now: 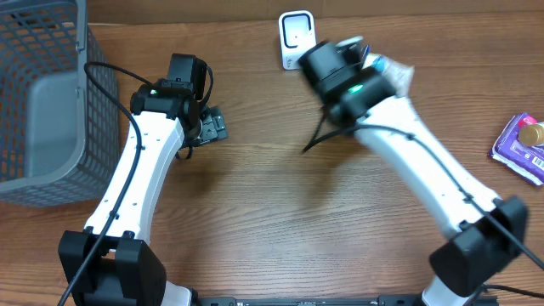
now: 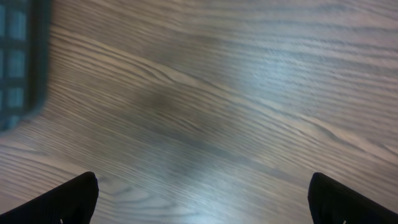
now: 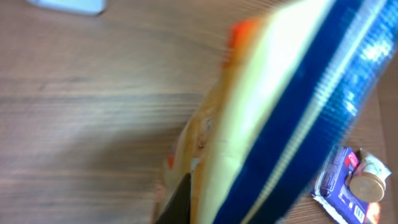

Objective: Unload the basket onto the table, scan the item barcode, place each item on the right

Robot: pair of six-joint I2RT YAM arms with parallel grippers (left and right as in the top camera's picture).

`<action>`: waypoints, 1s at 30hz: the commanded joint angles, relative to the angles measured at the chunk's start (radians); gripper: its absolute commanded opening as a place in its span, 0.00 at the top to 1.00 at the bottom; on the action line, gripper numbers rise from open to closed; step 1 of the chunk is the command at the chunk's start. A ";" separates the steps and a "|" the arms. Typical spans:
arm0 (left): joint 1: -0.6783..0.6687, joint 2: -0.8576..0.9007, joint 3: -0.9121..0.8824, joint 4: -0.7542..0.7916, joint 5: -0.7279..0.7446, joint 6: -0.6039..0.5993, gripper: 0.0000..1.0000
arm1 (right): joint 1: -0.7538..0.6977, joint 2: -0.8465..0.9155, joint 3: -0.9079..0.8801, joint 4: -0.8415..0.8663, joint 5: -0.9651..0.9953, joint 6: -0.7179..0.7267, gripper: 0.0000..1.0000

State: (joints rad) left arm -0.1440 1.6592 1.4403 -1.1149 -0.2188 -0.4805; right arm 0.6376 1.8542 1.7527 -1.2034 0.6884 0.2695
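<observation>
Surveying the bench (image 1: 280, 187) from overhead, two arms were found reaching away from the near edge over a brown wood-grain top. The right tool (image 1: 357, 59) sat at the far side, right of centre, with its jaws clamped together on a yellow-and-blue packet (image 1: 393, 71). From above, only the packet's pale, crinkled end showed, on the right side of the wrist. In the right wrist view the packet filled most of the frame as a blurred, tilted band of yellow with a blue stripe and an orange patch near its far end. No barcode could be made out on it. One dark finger (image 3: 177, 205) showed at the lower edge against the wrapper.

A white scanner (image 1: 296, 38) stood at the far edge, just left of the right tool and near the held packet. Whether the packet touched it could not be told.

The left tool (image 1: 210, 127) was left of centre with its jaws standing wide apart and nothing between them. In the left wrist view its two dark fingertips (image 2: 78, 199) appeared at the lower corners, with bare wood between.

A grey mesh basket (image 1: 38, 102) occupied the far left corner, left of the left arm. A purple packet (image 1: 520, 146) with a small gold-coloured round object on it lay at the right edge, well apart from both tools.
</observation>
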 commanded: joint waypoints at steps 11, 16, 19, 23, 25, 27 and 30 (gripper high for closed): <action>0.234 0.006 0.008 0.002 -0.109 -0.010 0.00 | 0.130 0.191 -0.249 0.103 -0.066 0.066 0.96; 0.349 0.006 0.009 0.010 0.001 -0.010 0.00 | 0.204 0.197 -0.246 0.126 -0.256 0.008 0.72; 0.367 0.006 0.009 0.009 0.011 -0.010 0.00 | 0.255 0.195 -0.245 0.138 -0.443 0.017 0.01; 0.348 0.006 0.009 0.020 0.072 0.035 0.00 | 0.268 0.186 -0.184 0.085 -0.489 0.109 0.00; 0.336 0.006 0.009 0.027 0.095 0.052 0.00 | 0.253 0.171 -0.136 0.024 -0.489 0.143 0.00; 0.323 0.006 0.009 0.035 0.115 0.063 0.00 | 0.231 0.145 -0.085 -0.034 -0.501 0.163 0.00; 0.299 0.006 0.009 0.040 0.119 0.063 0.00 | 0.183 0.092 -0.005 -0.110 -0.565 0.201 0.00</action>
State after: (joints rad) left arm 0.1867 1.6611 1.4403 -1.0801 -0.1444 -0.4454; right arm 0.8810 2.0579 1.6455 -1.2701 0.2035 0.3935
